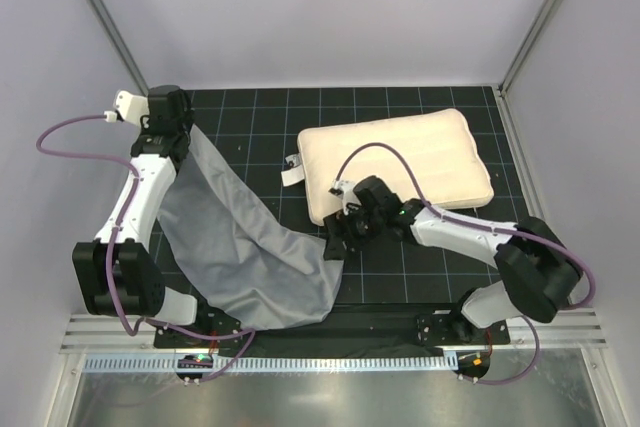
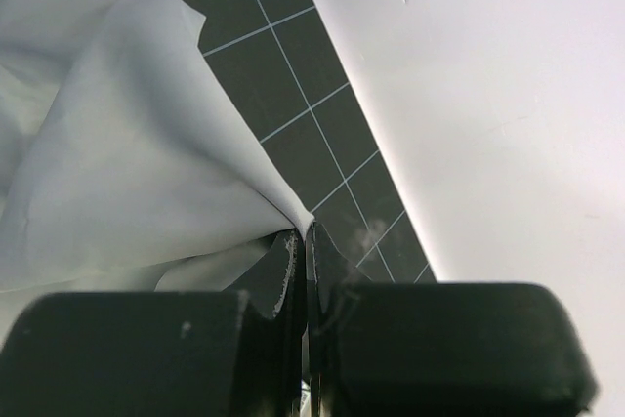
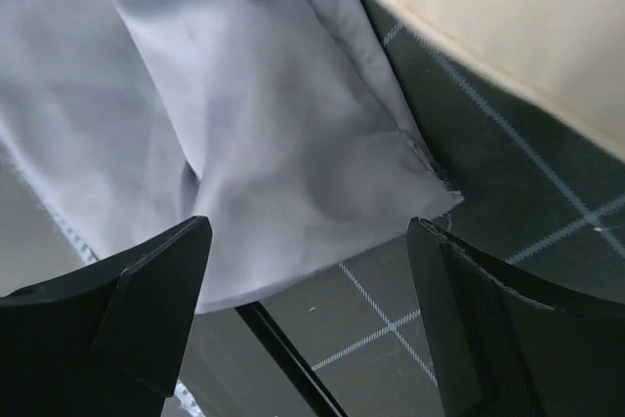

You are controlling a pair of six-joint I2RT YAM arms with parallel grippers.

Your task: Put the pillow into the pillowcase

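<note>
The cream pillow [image 1: 400,164] lies flat on the black grid mat at the back right, its white tag at the left short end. The blue-grey pillowcase [image 1: 240,252] stretches from the back left down to the front middle. My left gripper [image 1: 168,143] is shut on an edge of the pillowcase [image 2: 146,163] and holds it lifted at the back left. My right gripper [image 1: 335,243] is open just above the pillowcase's right corner [image 3: 293,163], with the pillow's edge [image 3: 508,17] beside it. Nothing is between its fingers.
The black grid mat [image 1: 400,277] covers the table. White enclosure walls stand to the left, right and back; the left one shows close to the left gripper [image 2: 488,95]. A metal rail [image 1: 330,359] runs along the front edge.
</note>
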